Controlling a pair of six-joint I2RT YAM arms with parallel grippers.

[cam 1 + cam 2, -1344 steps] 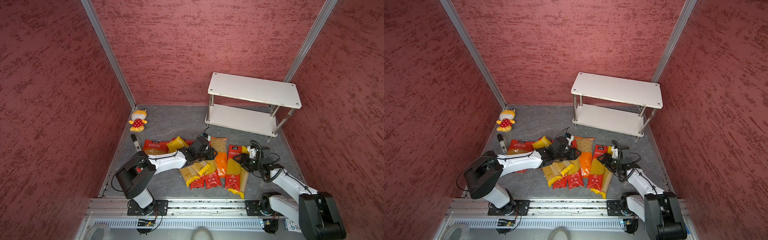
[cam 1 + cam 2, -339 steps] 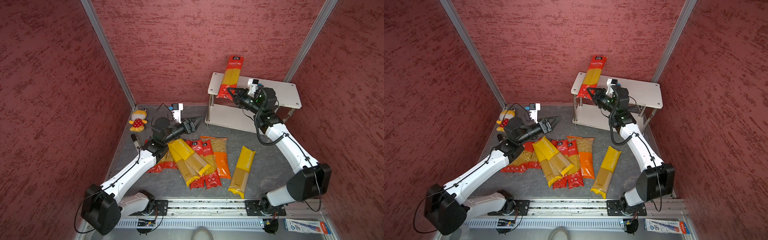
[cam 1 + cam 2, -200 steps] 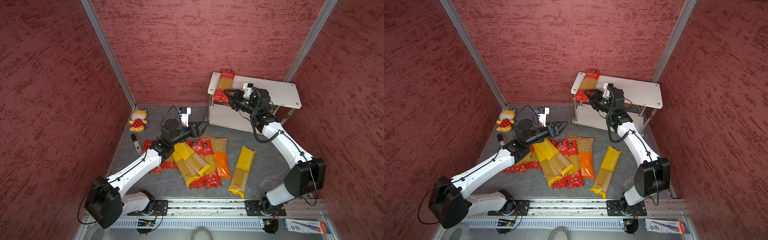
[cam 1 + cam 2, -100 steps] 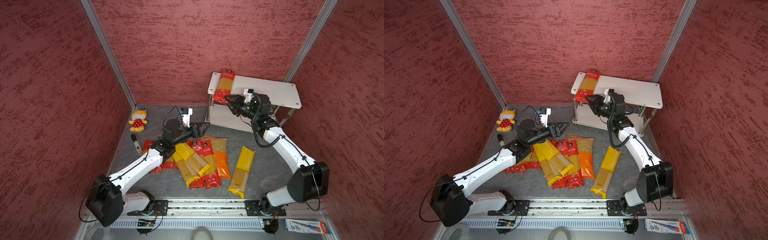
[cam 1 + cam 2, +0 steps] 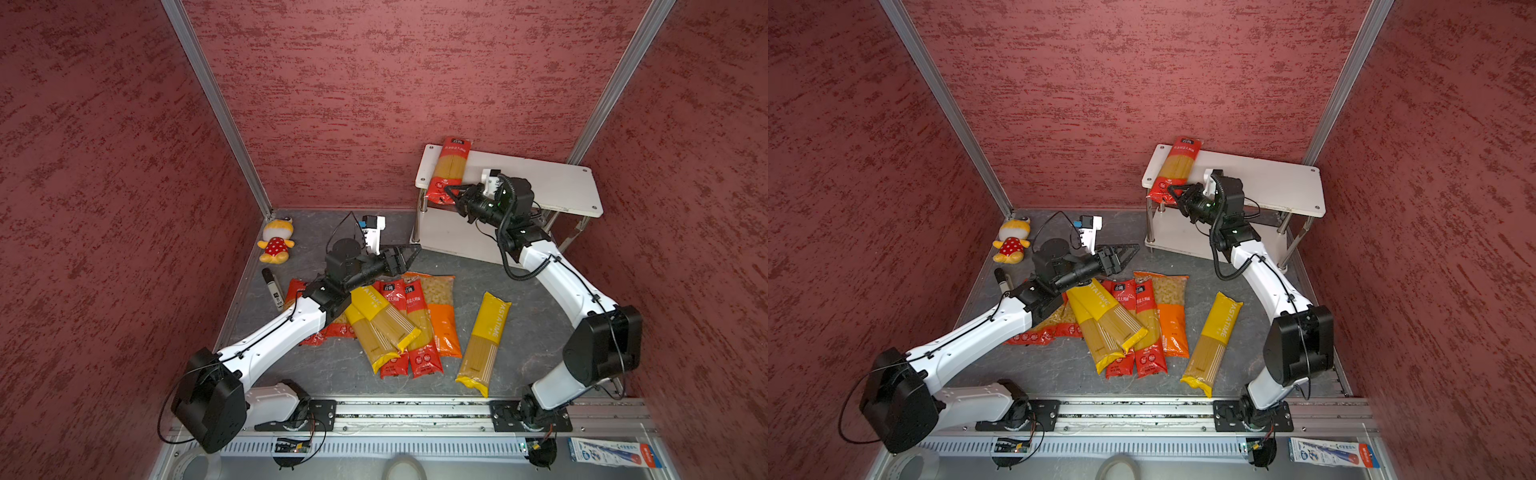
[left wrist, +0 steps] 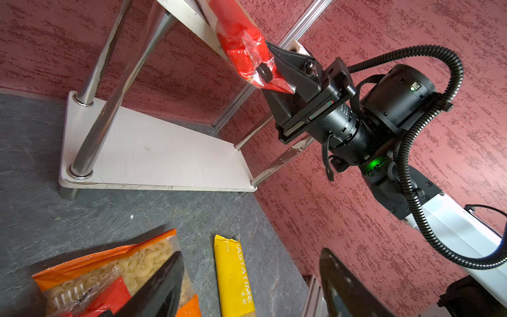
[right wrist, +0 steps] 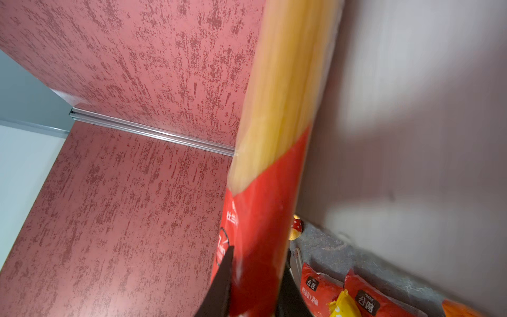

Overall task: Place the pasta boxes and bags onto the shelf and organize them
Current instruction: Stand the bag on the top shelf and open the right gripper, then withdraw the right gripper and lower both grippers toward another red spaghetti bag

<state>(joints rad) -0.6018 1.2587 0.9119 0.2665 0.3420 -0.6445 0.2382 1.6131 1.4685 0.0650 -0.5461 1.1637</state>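
Clearly, the jaws of the right gripper (image 6: 265,59) were clenched on the crimped end of a red spaghetti bag (image 5: 451,166). In the left wrist view one black pad (image 6: 264,73) pressed the plastic tail from one side and the other jaw lay against the opposite side. I judge that this end grip was chosen so that the long, stiff body of the bag could lie on the board while the jaws stood in front of the edge, free of the shelf (image 5: 1183,241).

The bag lay across the top board (image 5: 552,183), at the end nearer to the left arm. Its gripped end hung over the front edge and its far end reached past the back edge toward the wall (image 5: 374,104). It was probably put at this end so that the rest of the board would be free for the other bags beside it. The lower board (image 6: 153,153) carried nothing.

The left gripper (image 5: 409,257) had its jaws spread wide and held nothing. It hovered above the far end of the pile on the floor (image 5: 536,316), well clear of the bags, which seemed a ready position for the next pick. One yellow bag (image 5: 486,336) lay alone, apart from the pile, so it should be easy to take.
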